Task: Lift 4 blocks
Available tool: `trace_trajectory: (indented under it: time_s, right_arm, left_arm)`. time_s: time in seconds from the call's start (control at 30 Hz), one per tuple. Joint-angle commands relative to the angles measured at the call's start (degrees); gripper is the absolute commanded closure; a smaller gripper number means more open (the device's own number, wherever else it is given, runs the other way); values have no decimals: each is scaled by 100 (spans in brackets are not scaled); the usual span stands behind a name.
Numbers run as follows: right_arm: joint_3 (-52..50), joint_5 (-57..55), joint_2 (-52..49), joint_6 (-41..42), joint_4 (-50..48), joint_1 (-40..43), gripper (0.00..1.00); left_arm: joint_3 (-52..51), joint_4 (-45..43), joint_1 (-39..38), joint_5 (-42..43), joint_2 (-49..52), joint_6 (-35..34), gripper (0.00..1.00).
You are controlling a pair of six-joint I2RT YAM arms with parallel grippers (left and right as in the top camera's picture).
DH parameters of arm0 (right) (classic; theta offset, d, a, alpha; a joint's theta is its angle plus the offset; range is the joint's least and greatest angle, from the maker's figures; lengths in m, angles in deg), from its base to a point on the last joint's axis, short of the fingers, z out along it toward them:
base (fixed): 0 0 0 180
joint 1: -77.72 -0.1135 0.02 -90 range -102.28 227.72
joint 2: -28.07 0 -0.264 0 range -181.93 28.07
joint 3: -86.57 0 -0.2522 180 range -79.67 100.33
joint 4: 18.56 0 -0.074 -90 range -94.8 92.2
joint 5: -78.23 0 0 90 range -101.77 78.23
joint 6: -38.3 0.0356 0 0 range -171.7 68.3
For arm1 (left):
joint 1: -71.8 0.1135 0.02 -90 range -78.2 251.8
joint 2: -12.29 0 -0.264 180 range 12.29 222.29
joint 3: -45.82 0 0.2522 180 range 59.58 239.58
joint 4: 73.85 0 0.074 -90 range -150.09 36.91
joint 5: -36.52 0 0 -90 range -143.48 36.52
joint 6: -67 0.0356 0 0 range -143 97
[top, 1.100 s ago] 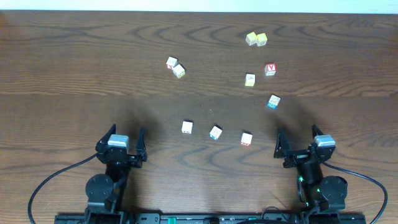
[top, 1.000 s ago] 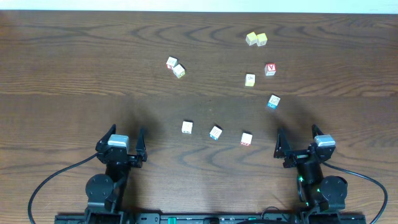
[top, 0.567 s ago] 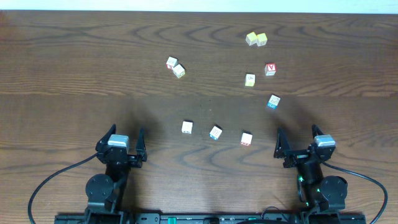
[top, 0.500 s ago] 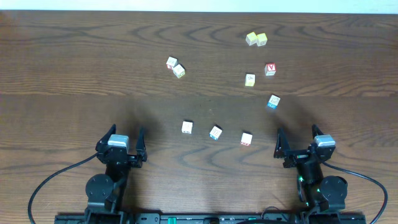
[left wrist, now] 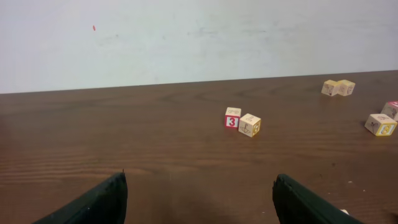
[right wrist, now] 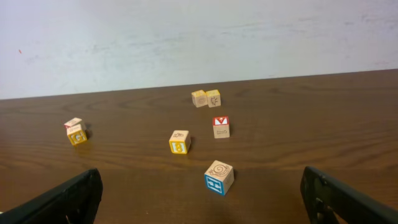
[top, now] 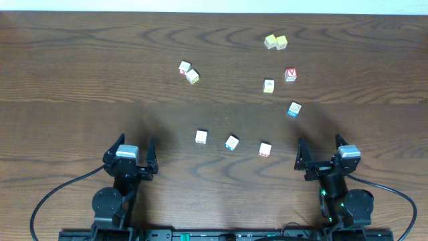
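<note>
Nothing has moved. The left claw (top: 136, 144) and right claw (top: 319, 144) stay wide open, holding nothing. The blocks (top: 231, 142) lie on the table (top: 67, 80) just ahead, between the claws, none touched, so lifting has not begun

Open desk (top: 67, 100) lies ahead of the left claw (top: 138, 142). Three near blocks (top: 231, 142) stand well apart, with room between each; a fourth block (top: 294, 109) sits ahead of the right claw (top: 318, 142). Far cube pairs (top: 192, 76) touch — no gap.

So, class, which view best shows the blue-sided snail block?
Right wrist: the snail block sits close, top drawing and blue side legible. Overhead shows it tiny, from above. Left wrist misses it.
</note>
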Motion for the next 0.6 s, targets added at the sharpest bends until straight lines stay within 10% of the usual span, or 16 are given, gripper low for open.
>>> trace_trajectory:
  time_s: [0.0, 0.57]
  right_arm:
    - [-9, 11, 31, -85, 22, -66, 1]
    - [-9, 319, 31, 1150, -1093, -66, 1]
  left_arm:
    - [-50, 262, 35, 101, -22, 74, 25]
    - [-50, 249, 28, 229, -22, 70, 25]
